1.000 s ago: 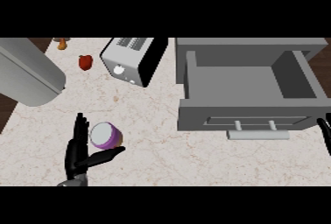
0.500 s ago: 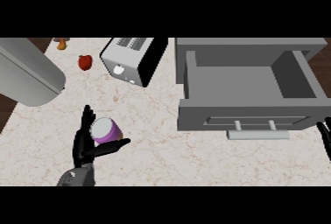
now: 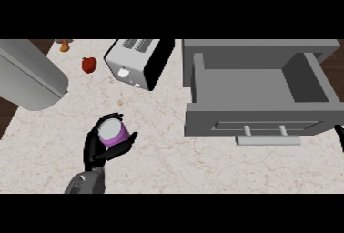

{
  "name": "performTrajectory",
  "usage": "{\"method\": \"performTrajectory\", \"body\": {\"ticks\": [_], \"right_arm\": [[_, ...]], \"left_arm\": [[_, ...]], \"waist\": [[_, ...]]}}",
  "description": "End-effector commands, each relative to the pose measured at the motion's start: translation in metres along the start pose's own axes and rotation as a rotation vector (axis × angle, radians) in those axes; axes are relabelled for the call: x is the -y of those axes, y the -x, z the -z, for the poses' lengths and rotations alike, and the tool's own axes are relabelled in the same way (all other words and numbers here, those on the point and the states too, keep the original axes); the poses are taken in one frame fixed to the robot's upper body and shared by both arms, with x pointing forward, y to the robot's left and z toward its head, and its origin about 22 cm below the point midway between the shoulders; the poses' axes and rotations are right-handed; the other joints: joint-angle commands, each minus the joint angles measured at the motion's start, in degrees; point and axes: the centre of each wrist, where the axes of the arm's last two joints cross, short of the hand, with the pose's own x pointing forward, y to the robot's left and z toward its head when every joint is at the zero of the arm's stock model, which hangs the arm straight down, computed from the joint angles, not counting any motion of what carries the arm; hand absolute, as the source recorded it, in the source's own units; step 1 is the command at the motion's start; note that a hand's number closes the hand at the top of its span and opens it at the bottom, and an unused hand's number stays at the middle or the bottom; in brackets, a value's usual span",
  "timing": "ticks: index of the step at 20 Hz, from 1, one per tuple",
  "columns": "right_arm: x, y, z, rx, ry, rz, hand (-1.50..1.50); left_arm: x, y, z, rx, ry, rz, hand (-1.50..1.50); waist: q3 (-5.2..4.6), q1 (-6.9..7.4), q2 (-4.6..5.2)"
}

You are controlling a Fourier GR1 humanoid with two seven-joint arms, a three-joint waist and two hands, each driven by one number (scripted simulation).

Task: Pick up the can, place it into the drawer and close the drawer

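A purple can [image 3: 113, 133] with a pale lid stands on the marble counter [image 3: 168, 159] at the lower left. My left hand [image 3: 99, 149] wraps it, fingers along its left side and thumb on its right. The grey drawer [image 3: 259, 119] is pulled open at the right, its inside bare, with a handle on its front [image 3: 267, 140]. Of my right hand [image 3: 340, 134] only a dark sliver shows at the right edge, beside the drawer's front.
A silver-and-black toaster [image 3: 138, 61] stands behind the can, left of the drawer. A red pepper [image 3: 88, 64] and a small brown bottle [image 3: 64, 45] lie at the back left. A big grey cylinder [image 3: 27, 75] fills the left side.
My left hand has closed in round the can, thumb coming up on its right side. The can has shifted slightly up and right. The drawer has not moved.
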Motion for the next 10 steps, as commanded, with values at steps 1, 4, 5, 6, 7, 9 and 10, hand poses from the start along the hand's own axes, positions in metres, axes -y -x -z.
{"method": "performTrajectory", "body": {"ticks": [1, 4, 5, 6, 7, 9, 10], "right_arm": [[0.006, 0.0, -0.011, -0.002, 0.004, -0.003, -1.5], [0.006, -0.001, -0.005, 0.003, -0.014, -0.003, -1.5], [0.01, 0.003, -0.013, -0.012, -0.016, -0.01, -1.5], [-0.005, -0.012, -0.016, 0.018, 0.015, 0.017, -1.5], [-0.006, 0.003, 0.001, 0.006, -0.005, 0.015, -1.5], [0.014, -0.001, 0.001, 0.011, 0.0, 0.023, -1.5], [-0.003, -0.016, -0.022, -0.007, 0.002, 0.016, -1.5]], "left_arm": [[0.017, -0.011, 0.012, 0.012, 0.022, -0.067, 1.5], [0.036, -0.026, 0.006, -0.01, 0.058, -0.086, 1.5], [0.019, -0.014, 0.019, 0.012, 0.039, -0.083, 1.5], [0.02, -0.024, 0.014, 0.029, 0.068, -0.081, 1.5], [0.027, -0.025, 0.003, 0.038, 0.06, -0.076, 1.5], [0.026, -0.036, 0.016, 0.058, 0.095, -0.093, 1.5], [0.035, -0.038, 0.009, 0.049, 0.115, -0.11, 1.5]], "waist": [[-0.01, -0.19, 0.02], [0.0, -0.02, -0.05], [-0.01, -0.14, 0.03], [-0.01, -0.06, -0.03], [0.0, 0.12, -0.01], [0.0, 0.05, 0.01], [-0.01, -0.12, -0.05]]}}
